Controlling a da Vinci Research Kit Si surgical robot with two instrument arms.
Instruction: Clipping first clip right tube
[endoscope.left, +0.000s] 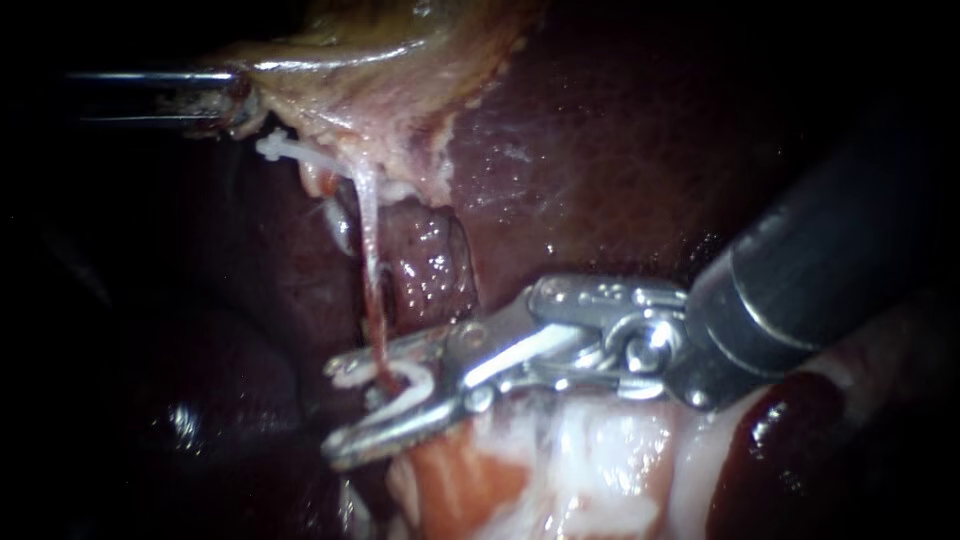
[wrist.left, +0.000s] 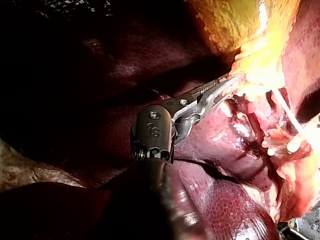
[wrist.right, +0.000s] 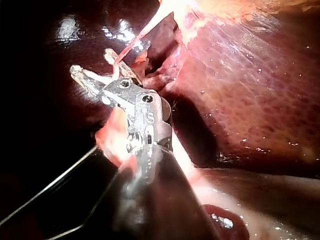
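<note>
The right instrument (endoscope.left: 340, 410) points toward 9 o'clock in the endoscope view. Its jaws stand parted and carry a white clip (endoscope.left: 405, 385) between them, not squeezed home. The tube (endoscope.left: 368, 240) drops from 12 o'clock into the gap and meets the clip at its lower end. I cannot tell whether the clip's two legs pass fully to either side of it.

The tube is a thin, wet strand, pale above and red below, drawn nearly straight. I judge it light, soft, slippery and easily torn, so it should not be dragged sideways or twisted. The best hold looks to be on the bare stretch, square across it. The whole width should sit deep between the clip's legs before they close, clear of the frayed tissue at either end.

Up at 10 o'clock, the left instrument (endoscope.left: 240, 105) is clamped on the pale edge of the gallbladder (endoscope.left: 380, 80) and holds it up, which seems to give the strand its tension. The dark liver (endoscope.left: 600, 150) lies behind, from 1 to 3 o'clock.
</note>
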